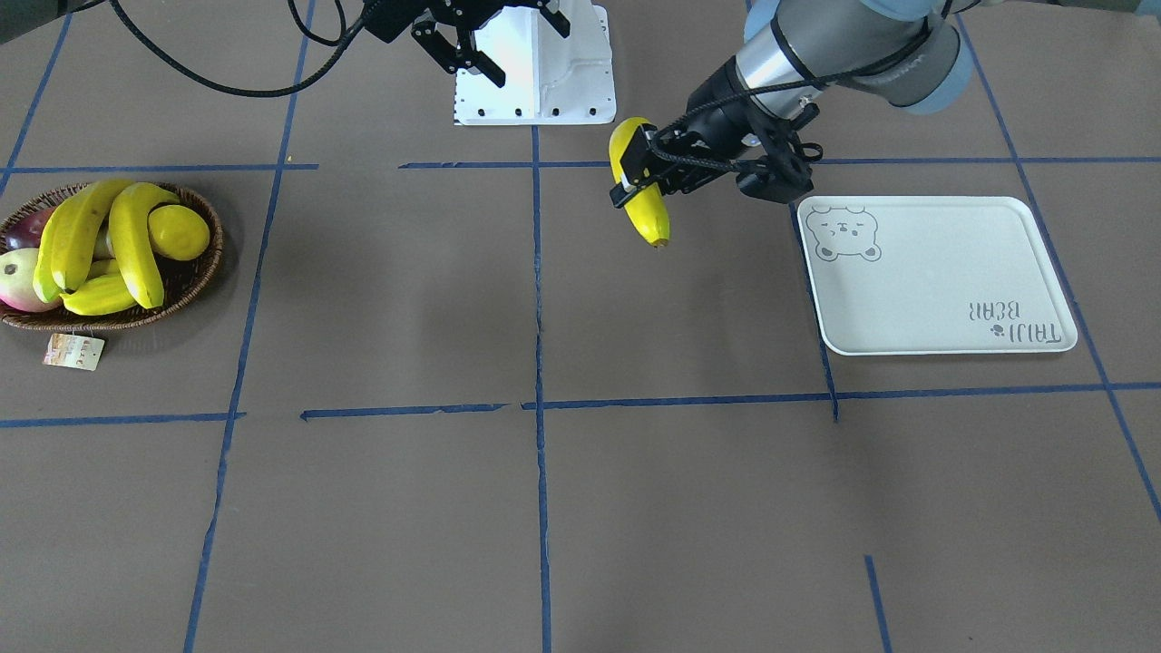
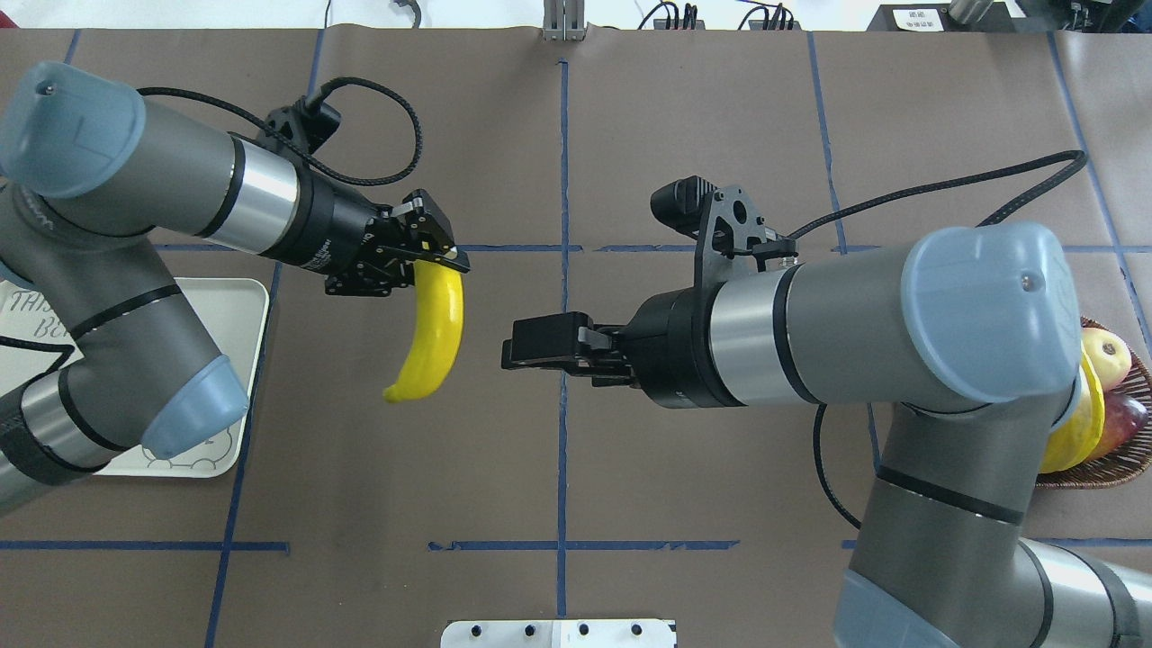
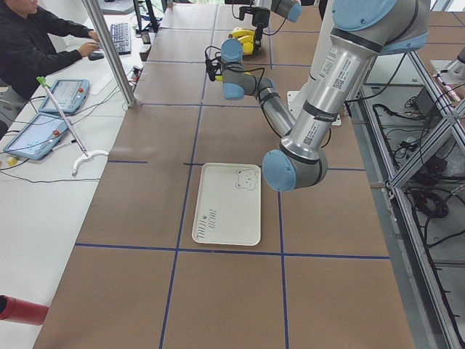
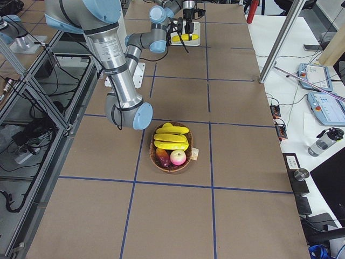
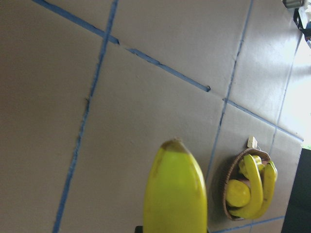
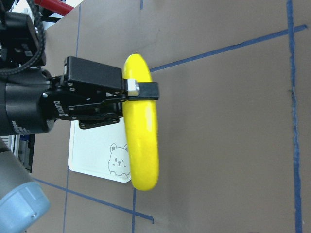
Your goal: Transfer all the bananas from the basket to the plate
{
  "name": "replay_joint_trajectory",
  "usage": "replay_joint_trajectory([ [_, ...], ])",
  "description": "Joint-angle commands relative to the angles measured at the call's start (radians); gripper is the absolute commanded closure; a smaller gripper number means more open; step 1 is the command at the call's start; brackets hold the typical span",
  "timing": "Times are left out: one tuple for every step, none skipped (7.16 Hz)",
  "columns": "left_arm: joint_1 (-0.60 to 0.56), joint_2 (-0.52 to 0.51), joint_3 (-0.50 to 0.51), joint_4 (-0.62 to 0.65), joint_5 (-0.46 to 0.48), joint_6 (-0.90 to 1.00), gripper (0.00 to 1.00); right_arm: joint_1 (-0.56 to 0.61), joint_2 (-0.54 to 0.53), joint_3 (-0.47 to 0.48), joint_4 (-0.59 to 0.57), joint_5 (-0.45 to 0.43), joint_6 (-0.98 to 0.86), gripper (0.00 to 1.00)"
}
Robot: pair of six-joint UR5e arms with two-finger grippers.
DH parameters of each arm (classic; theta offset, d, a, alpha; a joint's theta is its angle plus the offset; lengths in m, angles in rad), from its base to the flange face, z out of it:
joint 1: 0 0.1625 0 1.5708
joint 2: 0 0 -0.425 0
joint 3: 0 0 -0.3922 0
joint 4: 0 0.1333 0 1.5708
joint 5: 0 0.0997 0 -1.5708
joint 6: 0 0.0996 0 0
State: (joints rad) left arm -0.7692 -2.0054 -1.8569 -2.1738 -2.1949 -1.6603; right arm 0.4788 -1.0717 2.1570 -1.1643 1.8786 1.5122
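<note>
My left gripper (image 1: 638, 174) pinches one banana (image 1: 649, 210) near its upper end. It hangs in the air, dark tip down, between the blue tape line (image 1: 537, 272) and the plate (image 1: 943, 299), not yet over the plate. My right gripper (image 1: 472, 63) is empty, its fingers seemingly spread, though it sits at the picture's edge. Three more bananas (image 1: 132, 243) lie in the basket (image 1: 201, 277) beside a lemon (image 1: 180, 231).

Brown paper-covered table (image 1: 408, 299) gridded with blue tape lines (image 1: 537, 272) spreads beneath the left fingers (image 6: 148, 90). White metal mounting plate (image 1: 544, 82) sits near, behind them. Round yellow lemon (image 1: 179, 232) and pink-green apple (image 1: 18, 281) lie well apart from them.
</note>
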Motion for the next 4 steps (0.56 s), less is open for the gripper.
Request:
replay_joint_trajectory([
  [-0.105,0.185,-0.004,0.127,0.004,0.325,1.0,0.066,-0.042,0.007,-0.044,0.007,-0.001,0.0],
  [-0.16,0.317,0.016,0.129,0.003,0.502,1.0,0.096,-0.045,0.021,-0.113,0.01,-0.001,0.0],
  [-0.227,0.418,0.03,0.131,0.003,0.616,1.0,0.104,-0.037,0.044,-0.199,0.011,-0.003,0.0],
  [-0.28,0.472,0.057,0.131,0.003,0.67,1.0,0.106,-0.037,0.046,-0.215,0.01,-0.003,0.0],
])
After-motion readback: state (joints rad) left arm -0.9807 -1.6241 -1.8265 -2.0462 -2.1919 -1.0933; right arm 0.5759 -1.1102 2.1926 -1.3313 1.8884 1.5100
